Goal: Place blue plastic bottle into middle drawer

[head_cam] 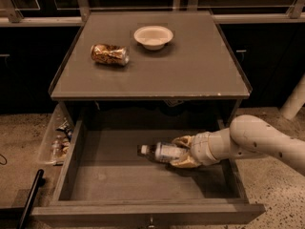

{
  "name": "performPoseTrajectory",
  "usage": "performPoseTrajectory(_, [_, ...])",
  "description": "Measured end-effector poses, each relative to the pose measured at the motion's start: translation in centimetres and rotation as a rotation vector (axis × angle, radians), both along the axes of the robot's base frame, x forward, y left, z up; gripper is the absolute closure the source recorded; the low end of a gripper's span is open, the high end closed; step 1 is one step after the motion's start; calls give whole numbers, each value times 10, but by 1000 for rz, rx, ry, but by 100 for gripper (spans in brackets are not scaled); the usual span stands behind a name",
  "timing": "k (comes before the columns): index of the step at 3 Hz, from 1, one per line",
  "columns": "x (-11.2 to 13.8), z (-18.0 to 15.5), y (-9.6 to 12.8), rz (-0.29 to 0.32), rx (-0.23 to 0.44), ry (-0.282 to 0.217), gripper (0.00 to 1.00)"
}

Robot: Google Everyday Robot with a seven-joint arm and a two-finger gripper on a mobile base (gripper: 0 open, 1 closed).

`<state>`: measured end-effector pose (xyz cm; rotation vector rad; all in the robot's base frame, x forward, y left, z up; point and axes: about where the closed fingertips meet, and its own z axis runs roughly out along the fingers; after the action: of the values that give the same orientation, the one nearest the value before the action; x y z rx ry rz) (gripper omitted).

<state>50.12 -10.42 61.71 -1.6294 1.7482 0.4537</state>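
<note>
We see gripper, lower centre-right, opening around blue plastic bottle inside middle drawer; we'd release gently, avoid walls.

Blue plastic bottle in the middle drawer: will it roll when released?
Likely yes: blue plastic bottle is sideways, round body over the middle drawer's flat bottom. Small, clear plastic: probably light, squeezable. The gripper is opening around its base end inside the drawer.

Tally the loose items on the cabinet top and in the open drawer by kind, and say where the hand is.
gold can: 1
white bowl: 1
blue plastic bottle: 1, inside the middle drawer, being released by the hand
Total: 3
</note>
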Motion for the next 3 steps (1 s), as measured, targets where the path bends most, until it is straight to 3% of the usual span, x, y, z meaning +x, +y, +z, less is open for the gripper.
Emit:
performPoseTrajectory(2, [0, 0, 0, 0, 0, 0, 14])
performPoseTrajectory(3, [0, 0, 0, 0, 0, 0, 0])
